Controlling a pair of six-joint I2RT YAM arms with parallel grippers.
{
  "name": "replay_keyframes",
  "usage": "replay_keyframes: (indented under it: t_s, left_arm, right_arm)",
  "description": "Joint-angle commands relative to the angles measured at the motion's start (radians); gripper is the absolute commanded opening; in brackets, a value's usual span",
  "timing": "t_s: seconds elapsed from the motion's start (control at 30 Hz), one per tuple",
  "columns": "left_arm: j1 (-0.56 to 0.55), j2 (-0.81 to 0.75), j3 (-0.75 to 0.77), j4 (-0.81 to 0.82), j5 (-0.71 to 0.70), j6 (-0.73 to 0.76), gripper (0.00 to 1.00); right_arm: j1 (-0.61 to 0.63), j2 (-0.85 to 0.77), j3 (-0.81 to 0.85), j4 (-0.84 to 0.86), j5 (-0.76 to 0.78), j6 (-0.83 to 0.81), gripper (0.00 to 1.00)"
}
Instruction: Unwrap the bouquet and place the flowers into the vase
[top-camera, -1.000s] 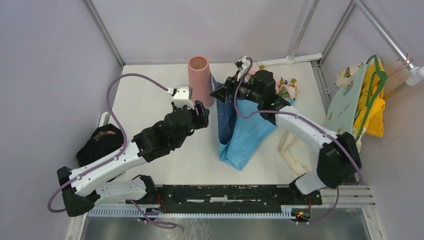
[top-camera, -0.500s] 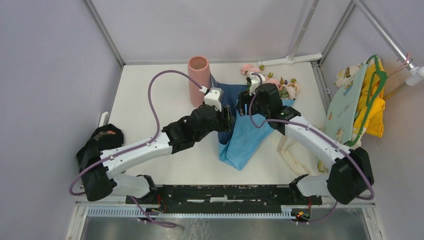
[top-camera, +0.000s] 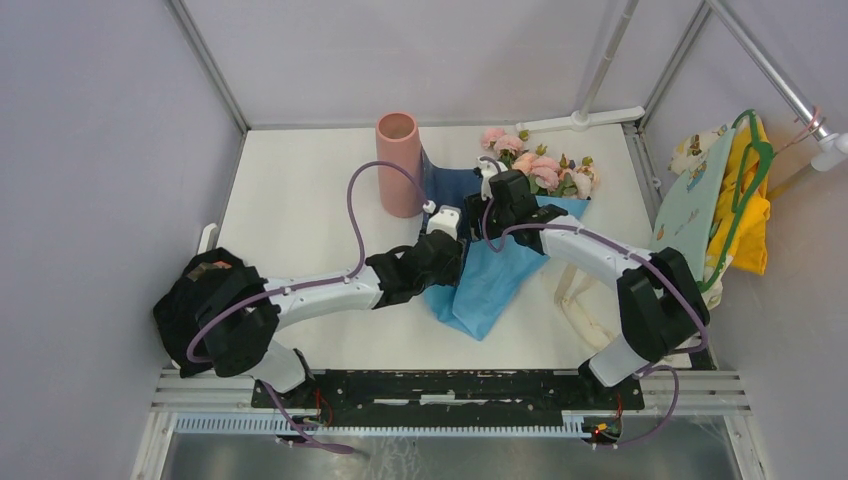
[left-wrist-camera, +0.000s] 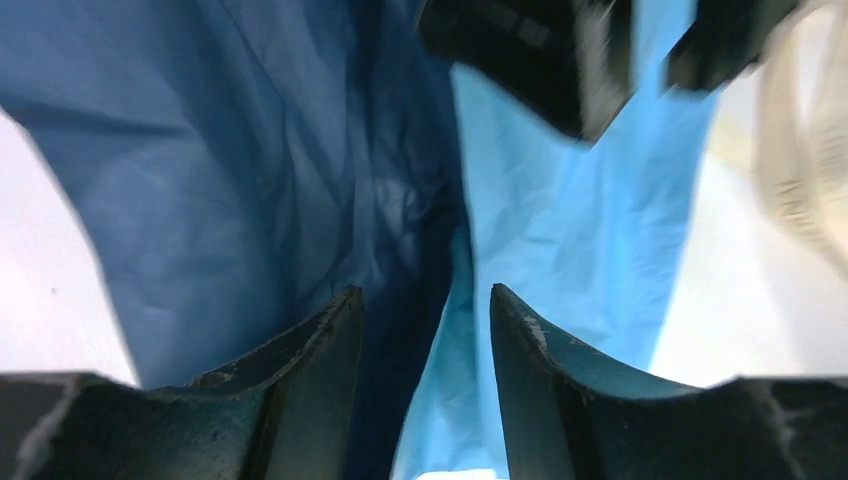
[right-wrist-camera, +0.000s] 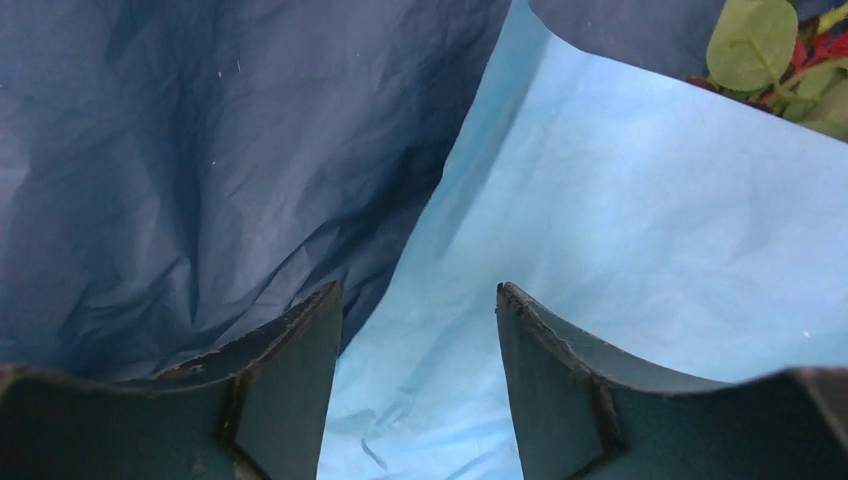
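Hovering over blue paper sheet (top-camera: 490, 280): left gripper (left-wrist-camera: 425, 300), right gripper (right-wrist-camera: 418, 295); jaws apart

Top external camera looks down from behind the arm bases (top-camera: 285, 372) over the table (top-camera: 300, 200); both wrist cameras face closely past their fingertips (left-wrist-camera: 320, 360) onto the blue paper sheet (left-wrist-camera: 250, 180), shared by all views.

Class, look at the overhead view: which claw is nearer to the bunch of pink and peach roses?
Right. The right claw is over the large blue paper sheet, just short of the bunch of pink and peach roses. The left claw is farther back, towards the arms' bases.
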Motion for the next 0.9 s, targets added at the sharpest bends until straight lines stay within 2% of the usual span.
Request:
replay_keyframes:
  t_s: [0.0,0.27,0.5,0.6,0.7,0.87]
  left_arm:
    - [0.003,0.010,-0.054,0.043,-0.076,-0.040,0.55]
    - [0.004,-0.009,-0.115,0.032,-0.119,-0.061,0.54]
    - [0.004,-0.010,-0.136,0.045,-0.117,-0.067,0.53]
    - [0.005,-0.014,-0.140,0.047,-0.118,-0.060,0.53]
    - [0.004,-0.017,-0.145,0.063,-0.118,-0.051,0.53]
    - [0.005,0.009,-0.133,0.087,-0.094,-0.045,0.52]
  right_arm:
    - [-0.001,0.048,0.082,0.052,-0.030,0.013,0.62]
    - [-0.001,0.151,0.142,0.041,-0.032,0.026,0.42]
    - [-0.001,0.165,0.145,0.006,0.098,0.048,0.08]
    - [0.000,0.086,0.106,-0.014,0.154,0.051,0.01]
    - [0.003,-0.053,0.017,-0.028,0.234,0.070,0.01]
    - [0.002,-0.331,-0.159,-0.070,0.281,0.121,0.01]
